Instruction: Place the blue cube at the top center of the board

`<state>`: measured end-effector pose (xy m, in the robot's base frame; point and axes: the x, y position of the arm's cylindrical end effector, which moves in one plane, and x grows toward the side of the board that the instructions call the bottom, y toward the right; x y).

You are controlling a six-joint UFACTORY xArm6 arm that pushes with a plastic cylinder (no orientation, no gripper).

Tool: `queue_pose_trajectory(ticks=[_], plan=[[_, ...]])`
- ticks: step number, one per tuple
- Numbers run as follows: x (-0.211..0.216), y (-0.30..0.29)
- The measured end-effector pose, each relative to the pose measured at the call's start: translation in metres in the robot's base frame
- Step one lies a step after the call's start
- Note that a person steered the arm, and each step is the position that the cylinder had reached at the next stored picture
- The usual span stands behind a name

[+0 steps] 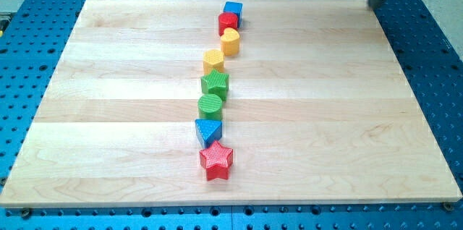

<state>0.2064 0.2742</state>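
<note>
The blue cube [233, 9] sits at the view's top centre of the wooden board [108, 78], touching the red block [228, 22] just below it. My tip [377, 4] is at the view's top right, at the board's top right corner, far to the right of the blue cube and touching no block.
Below the red block a line of blocks runs down the board's middle: a yellow heart [230, 41], a yellow block [213, 61], a green star-like block [215, 83], a green cylinder [210, 105], a blue triangular block [208, 130] and a red star [215, 160]. A blue perforated table [434, 78] surrounds the board.
</note>
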Motion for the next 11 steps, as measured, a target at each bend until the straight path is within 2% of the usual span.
queue_pose_trajectory(ticks=[1, 2, 3, 4, 5, 7, 8, 9, 10, 11], plan=[[0.009, -0.031], [0.011, -0.031], [0.028, -0.065], [0.042, -0.127], [0.034, -0.172], [0.069, -0.287], [0.093, -0.313], [0.09, -0.343], [0.072, -0.337], [0.071, -0.337]])
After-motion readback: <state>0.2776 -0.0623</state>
